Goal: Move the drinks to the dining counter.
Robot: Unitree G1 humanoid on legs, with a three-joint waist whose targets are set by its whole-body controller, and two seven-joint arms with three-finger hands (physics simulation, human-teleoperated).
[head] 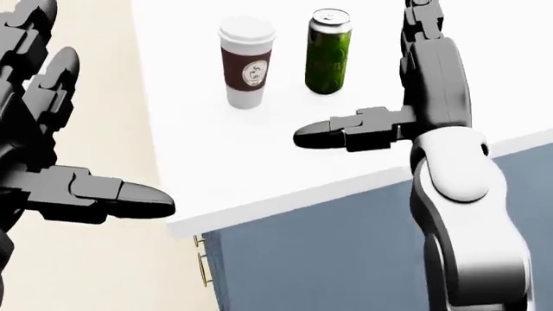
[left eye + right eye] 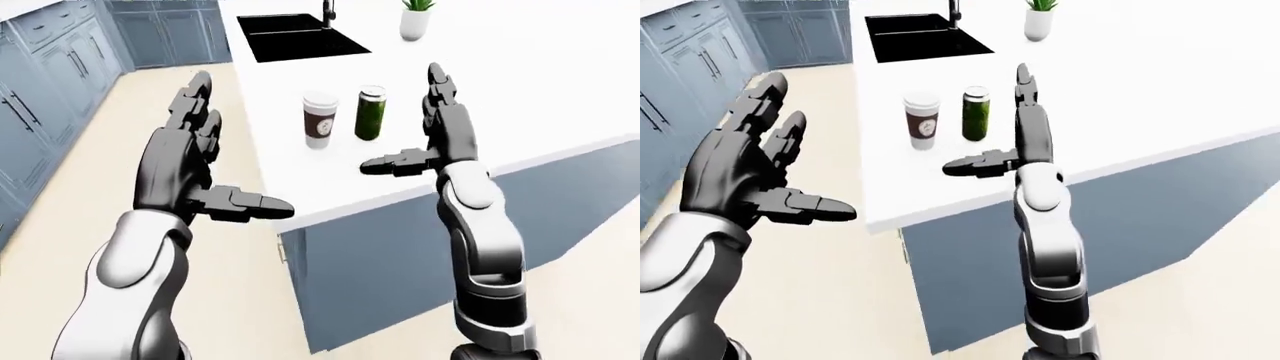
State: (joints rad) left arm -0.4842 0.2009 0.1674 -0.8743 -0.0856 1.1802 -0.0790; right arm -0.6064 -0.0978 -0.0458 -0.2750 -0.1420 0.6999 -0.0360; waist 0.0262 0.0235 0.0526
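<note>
A broad white counter top [image 2: 520,90] on a blue-grey cabinet base filled the upper right of the left-eye view, with a black inset sink [image 2: 300,36] at the top centre and a small potted plant in a white pot [image 2: 415,19] just to the right of it. Blue-grey wall cabinets [image 2: 60,82] ran down the left edge above a pale floor. The black left hand [image 2: 205,161] hung at centre left, clear of the counter, fingers spread and holding nothing. The black right hand [image 1: 406,97] stood over the counter near its lower edge, fingers extended, thumb pointing left, also empty. Above it in the head view, side by side and upright, stood the white-lidded brown paper coffee cup [image 1: 247,63] and the green drink can [image 1: 329,52], apart from both hands. Judging by this, both drinks appeared set down and released; whether more remained to fetch could not be told.
</note>
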